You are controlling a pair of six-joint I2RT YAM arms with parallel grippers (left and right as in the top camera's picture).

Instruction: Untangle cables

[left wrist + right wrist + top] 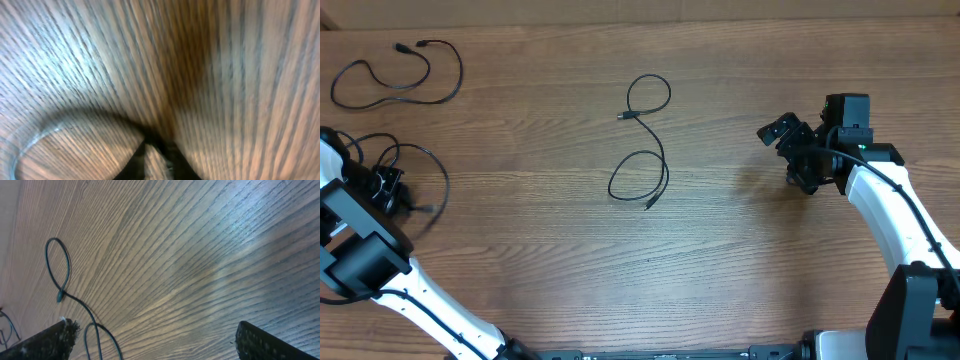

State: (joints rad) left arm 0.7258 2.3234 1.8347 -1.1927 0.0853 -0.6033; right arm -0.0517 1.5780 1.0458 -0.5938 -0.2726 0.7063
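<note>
Three black cables spread across the tabletop.
Left-edge cable [447, 185] looped beside left gripper [388, 190], apparently pinched, though blurred; centre cable [666, 170] mid-table, well apart from right gripper [790, 152], fingers spread, empty; corner cable [459, 78] far-left.

cables [640, 140] left and centre on table [740, 270]

A brown wooden table [720, 270] fills the overhead view, its grain running left to right in long wavy bands. Its far edge shows as a paler strip along the top. In both wrist views the same grain shows close up, with bluish-white glare across part of the surface.
</note>
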